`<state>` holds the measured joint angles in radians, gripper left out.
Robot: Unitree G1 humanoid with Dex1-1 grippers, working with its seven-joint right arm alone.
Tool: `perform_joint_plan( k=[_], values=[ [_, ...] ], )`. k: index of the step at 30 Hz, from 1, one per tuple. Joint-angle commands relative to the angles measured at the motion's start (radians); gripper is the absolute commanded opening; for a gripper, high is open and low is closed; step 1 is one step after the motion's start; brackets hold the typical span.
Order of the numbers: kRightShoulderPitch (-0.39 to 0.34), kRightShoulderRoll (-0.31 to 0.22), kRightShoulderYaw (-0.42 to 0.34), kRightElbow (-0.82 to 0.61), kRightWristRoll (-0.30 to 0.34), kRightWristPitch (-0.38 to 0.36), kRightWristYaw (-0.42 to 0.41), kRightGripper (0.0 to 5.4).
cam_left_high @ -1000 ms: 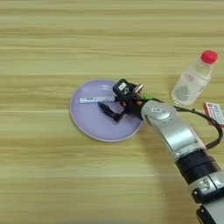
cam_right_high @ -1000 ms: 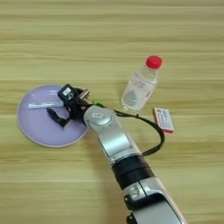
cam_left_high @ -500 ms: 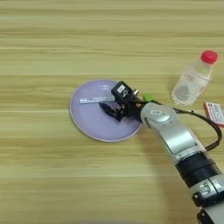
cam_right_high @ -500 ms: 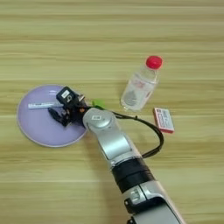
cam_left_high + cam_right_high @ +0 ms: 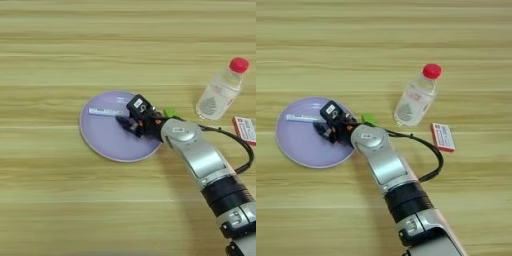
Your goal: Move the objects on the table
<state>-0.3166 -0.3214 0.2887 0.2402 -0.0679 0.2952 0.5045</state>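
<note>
Lavender plate (image 5: 107, 142) left of centre on table (image 5: 60, 55); white marker (image 5: 102, 112) lying across its upper part. Right gripper (image 5: 131, 120) over plate's right half, at marker's right end — spread or pinching cannot be told. Green block (image 5: 170, 112) just beyond plate's right rim. Bottle (image 5: 220, 91) upper right, tilted; small red-and-white box (image 5: 244, 129) below it, at right edge.

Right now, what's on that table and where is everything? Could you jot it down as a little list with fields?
table: light wood, fills the view
plate: round, lavender, left of centre
marker: white, lying on the plate's far part
gripper: over the plate, next to the marker's right end; grip unclear
green block: on the table just right of the plate, partly hidden by the arm
bottle: clear, red cap, tilted, right of the block
small red and white box: flat, near the bottle
</note>
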Motion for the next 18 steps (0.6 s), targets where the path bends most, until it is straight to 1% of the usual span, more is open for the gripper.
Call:
perform_joint_plan(
  k=[1, 15, 18],
  values=[
    [0.028, -0.034, 0.001, 0.023, -0.036, 0.071, -0.001, 1.85],
    [0.044, -0.022, -0.01, -0.032, -0.034, 0.098, 0.014, 0.83],
    [0.048, -0.021, -0.011, -0.044, -0.031, 0.104, 0.018, 0.78]
  ],
)
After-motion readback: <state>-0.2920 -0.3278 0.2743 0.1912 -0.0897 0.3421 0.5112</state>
